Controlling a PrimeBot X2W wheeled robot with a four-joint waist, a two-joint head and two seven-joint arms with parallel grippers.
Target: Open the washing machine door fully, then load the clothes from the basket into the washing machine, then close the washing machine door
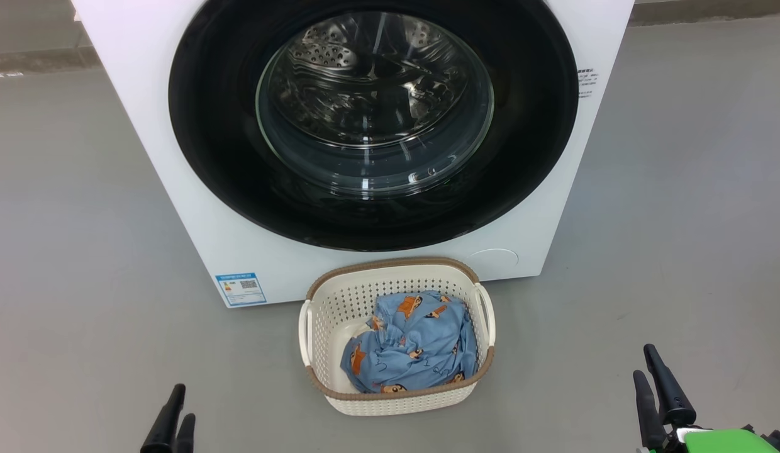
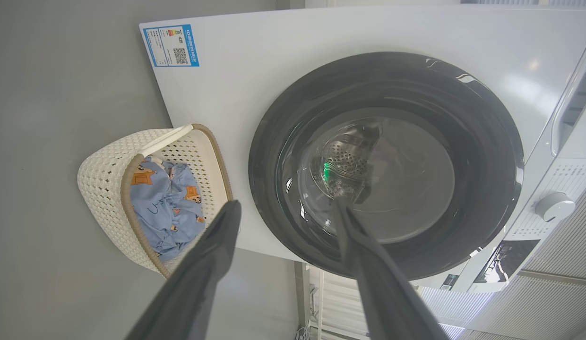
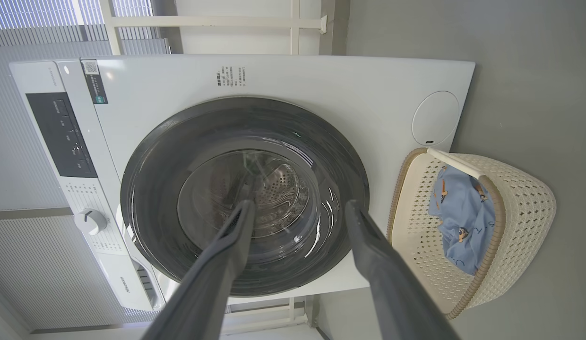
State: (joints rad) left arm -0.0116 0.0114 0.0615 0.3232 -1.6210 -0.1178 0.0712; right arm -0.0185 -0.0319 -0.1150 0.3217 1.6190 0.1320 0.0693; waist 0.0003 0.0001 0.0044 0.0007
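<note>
You see the large round glossy black door (image 1: 374, 214) of the big white front-loading washing machine (image 1: 132, 69) shut. The small cream-white perforated plastic basket (image 1: 339, 302) stands just before it, holding the light-blue printed clothes (image 1: 409, 343). Your left gripper (image 1: 183, 402) and right gripper (image 1: 644, 360) hang open-jawed, empty

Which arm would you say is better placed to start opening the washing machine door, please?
Probably the right: the right gripper reaches further forward than the left gripper, and its open fingers point squarely at the closed washing machine door. I cannot tell which side it opens from.
</note>
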